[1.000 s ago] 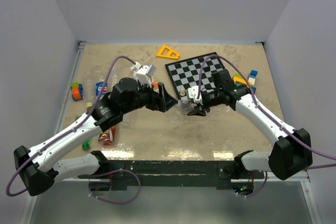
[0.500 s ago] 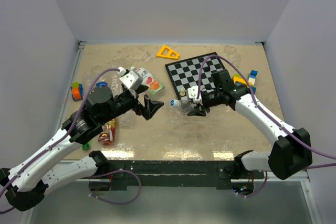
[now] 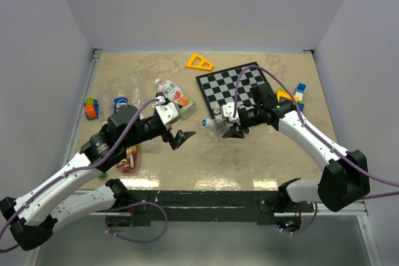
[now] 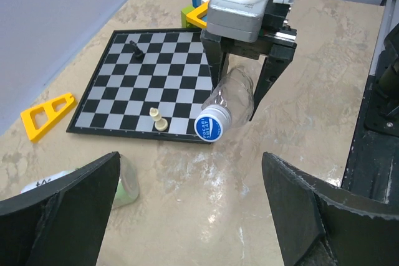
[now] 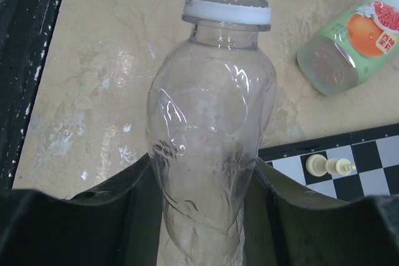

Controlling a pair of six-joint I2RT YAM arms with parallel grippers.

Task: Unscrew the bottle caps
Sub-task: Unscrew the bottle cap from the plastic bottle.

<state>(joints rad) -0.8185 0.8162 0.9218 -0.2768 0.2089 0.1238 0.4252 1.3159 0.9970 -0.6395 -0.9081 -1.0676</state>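
Both arms had met at the clear bottle (image 4: 235, 85), but the left gripper (image 3: 183, 137) backed off leftward, jaws wide and empty. The right gripper (image 3: 233, 130) stayed clamped on the bottle beside the chessboard (image 4: 124, 79), cap (image 4: 212, 126) still on, so another twist was likely needed.

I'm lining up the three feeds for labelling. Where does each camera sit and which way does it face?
Top external: above and behind the bases, looking down on the table; both arms show.
Left wrist: on the left arm, facing the right gripper; own open fingers frame it.
Right wrist: looking along its fingers at the clear bottle they clamp.
Shared: both wrist views show that bottle and the chessboard.
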